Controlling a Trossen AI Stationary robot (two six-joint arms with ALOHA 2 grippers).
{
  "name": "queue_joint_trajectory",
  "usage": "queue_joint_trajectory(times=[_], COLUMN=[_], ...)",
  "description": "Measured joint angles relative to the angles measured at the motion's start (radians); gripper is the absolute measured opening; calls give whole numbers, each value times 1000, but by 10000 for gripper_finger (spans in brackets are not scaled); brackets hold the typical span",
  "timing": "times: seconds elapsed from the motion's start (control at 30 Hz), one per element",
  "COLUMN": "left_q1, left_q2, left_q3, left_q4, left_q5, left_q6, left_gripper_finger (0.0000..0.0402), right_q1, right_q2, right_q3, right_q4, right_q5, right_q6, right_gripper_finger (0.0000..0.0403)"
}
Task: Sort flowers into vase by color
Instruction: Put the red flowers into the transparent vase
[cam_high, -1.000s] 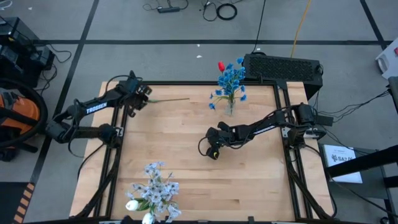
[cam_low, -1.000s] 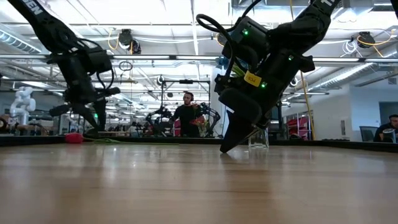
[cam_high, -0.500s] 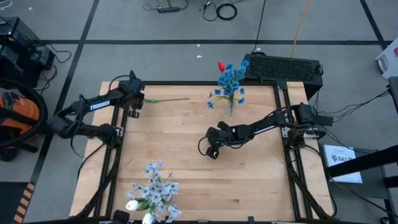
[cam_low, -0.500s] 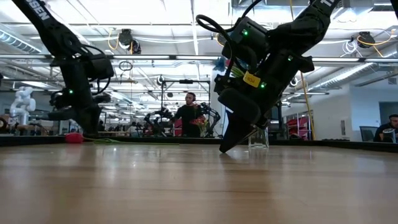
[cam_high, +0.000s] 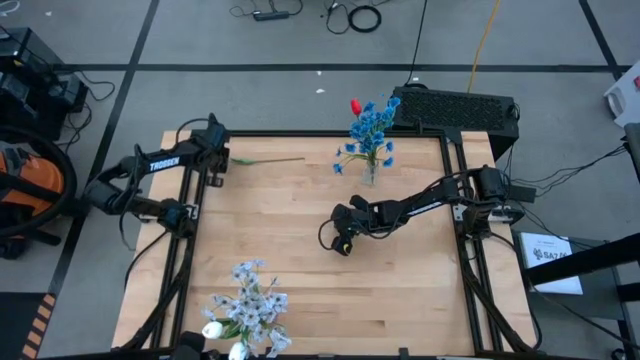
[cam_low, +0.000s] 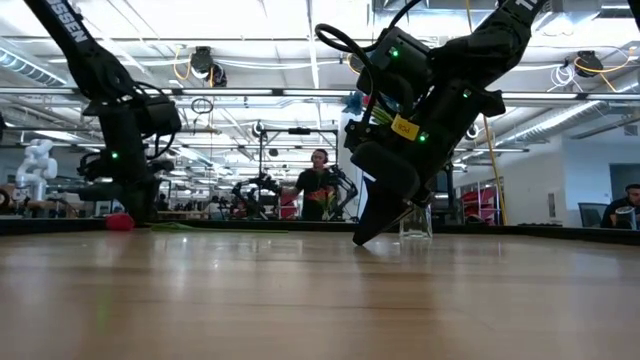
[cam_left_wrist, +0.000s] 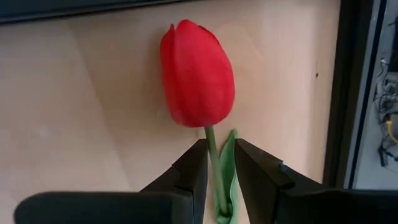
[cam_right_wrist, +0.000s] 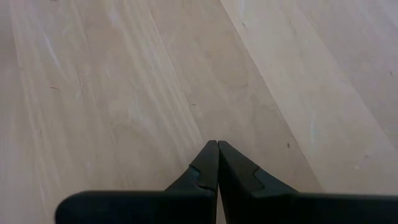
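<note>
Straddling the thin green stem of a red tulip bud (cam_left_wrist: 198, 74) at the wooden table's (cam_high: 300, 260) far left edge, left gripper (cam_left_wrist: 219, 163) fingers narrowly parted, contact unclear. Resting mid-table, right gripper (cam_right_wrist: 217, 155) pressed together, empty.

At the counter's (cam_low: 320, 300) far left, the left arm stands over a red bud (cam_low: 119, 222) with a green stem lying flat. The right gripper (cam_low: 362, 238) touches the counter mid-frame, before a clear vase (cam_low: 417, 222). A person (cam_low: 318, 190) stands beyond.

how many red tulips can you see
2. One red tulip lies at the table's far-left edge, its stem between the left pincer's fingers. The other stands in the vase with blue flowers. More may be hidden.
</note>
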Motion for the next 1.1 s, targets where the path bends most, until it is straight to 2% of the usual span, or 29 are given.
queue_joint_trajectory(times=[0.43,0.6,0.7,0.8,0.93,1.1], left_q1=[37,38,44,54,54,50], left_q2=[111,114,114,115,115,101], left_q3=[12,13,13,13,13,12], left_q4=[72,73,72,67,39,31], left_q5=[48,80,98,120,127,141], left_q6=[4,189,213,214,266,372], left_gripper_finger=[86,86,84,65,14,10], right_q1=[0,0,0,1,4,16], right_q2=[-1,-1,-1,-1,-1,-1], right_q3=[1,1,1,1,1,1], right_q4=[-8,-8,-6,-5,-5,-5], right_q5=[-3,-3,-3,-2,0,5], right_q6=[27,36,38,38,38,43], right_gripper_finger=[0,0,0,0,0,0])
